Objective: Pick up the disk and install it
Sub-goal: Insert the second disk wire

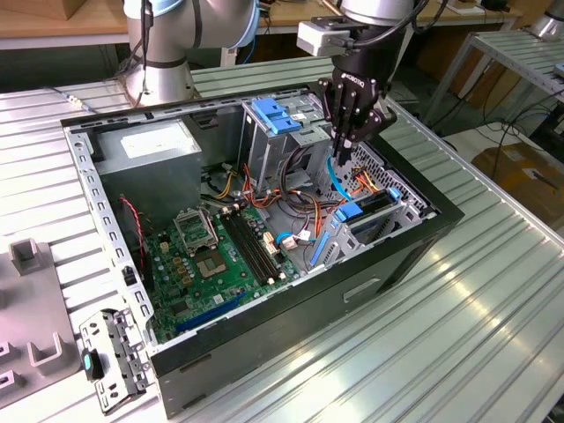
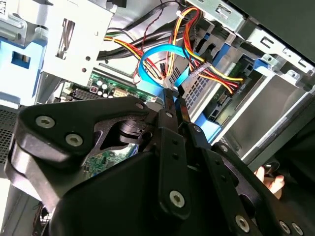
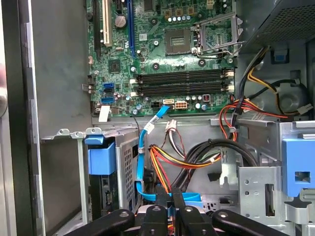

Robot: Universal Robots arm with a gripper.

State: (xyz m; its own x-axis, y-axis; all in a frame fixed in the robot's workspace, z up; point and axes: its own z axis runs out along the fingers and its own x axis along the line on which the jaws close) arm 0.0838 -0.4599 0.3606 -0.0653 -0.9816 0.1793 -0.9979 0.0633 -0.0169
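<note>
The disk (image 1: 368, 210) sits edge-on inside the lower drive cage at the open computer case's front corner, blue rails along its sides. In the second wrist view its circuit-board side (image 2: 227, 101) shows behind the coloured power wires. In the first wrist view the disk (image 3: 106, 196) stands dark under a blue rail end. My black gripper (image 1: 342, 154) hangs a little above and behind that cage, apart from the disk. Its fingers are shut on a looping blue data cable (image 3: 142, 162).
The grey power-supply box (image 1: 145, 145) fills the case's far corner and the green motherboard (image 1: 220, 256) its floor. A blue bracket (image 1: 278, 115) tops the upper metal cage beside the gripper. Cable bundles (image 3: 197, 157) crowd the space by the cages. A loose bracket (image 1: 115, 357) lies outside.
</note>
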